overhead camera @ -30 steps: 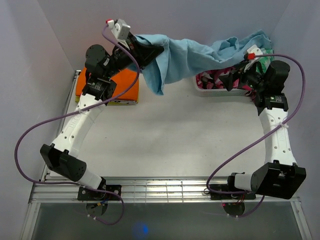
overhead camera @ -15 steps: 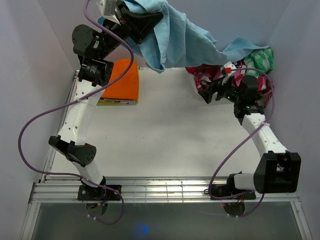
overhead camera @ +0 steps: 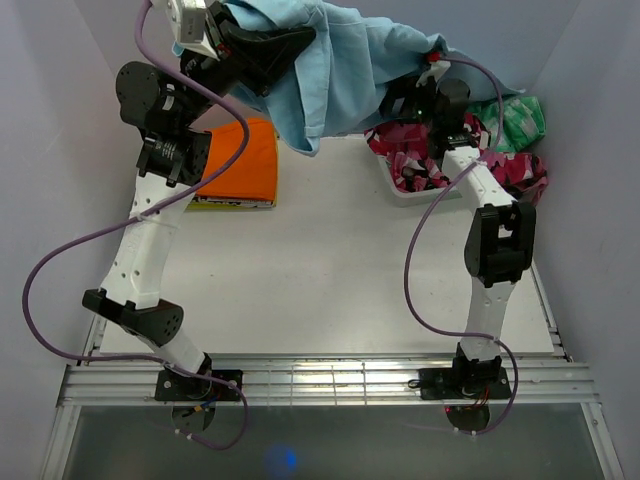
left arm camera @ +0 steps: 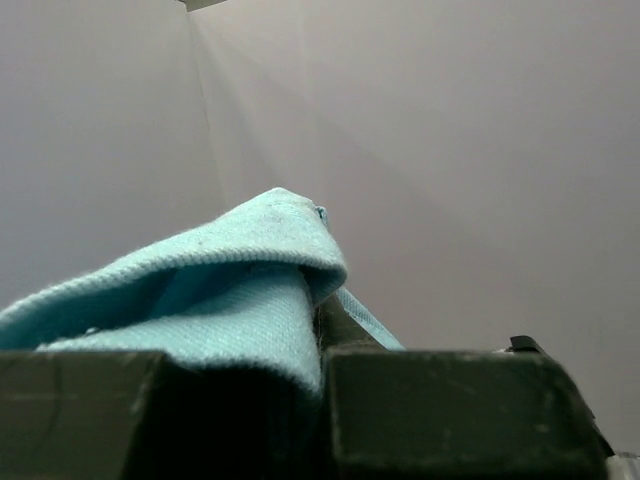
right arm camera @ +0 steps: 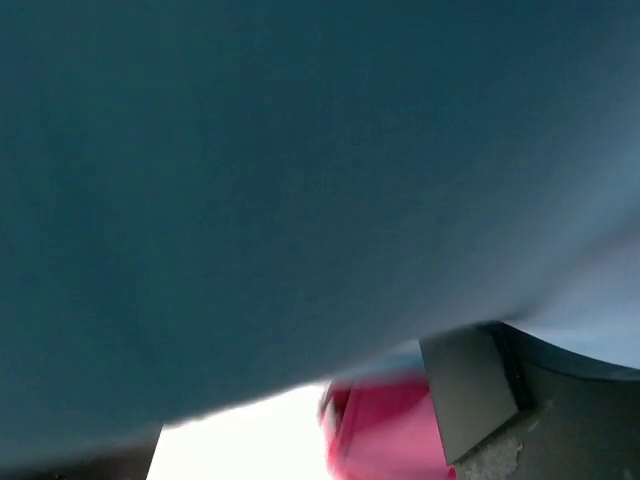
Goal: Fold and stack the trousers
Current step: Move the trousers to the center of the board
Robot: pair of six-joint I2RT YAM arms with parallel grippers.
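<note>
Light blue trousers [overhead camera: 345, 70] hang in the air at the back of the table. My left gripper [overhead camera: 300, 40] is raised high at the back left and is shut on one edge of them; the left wrist view shows the blue cloth [left arm camera: 230, 290] pinched between the jaws [left arm camera: 322, 370]. My right gripper [overhead camera: 392, 100] is up against the hanging cloth from the right, with its jaws apart. In the right wrist view the blue cloth [right arm camera: 300, 180] fills the view, blurred, above one finger [right arm camera: 470, 395]. A folded orange pair [overhead camera: 245, 165] lies at the back left.
A white basket [overhead camera: 400, 185] at the back right holds pink patterned clothes [overhead camera: 420, 165] and a green garment [overhead camera: 515, 120]; the pink cloth [right arm camera: 385, 430] shows in the right wrist view. White walls stand close on the left, back and right.
My left gripper has lifted the blue trousers higher and further left. My right gripper has swung from the basket back and left to the hanging cloth.
</note>
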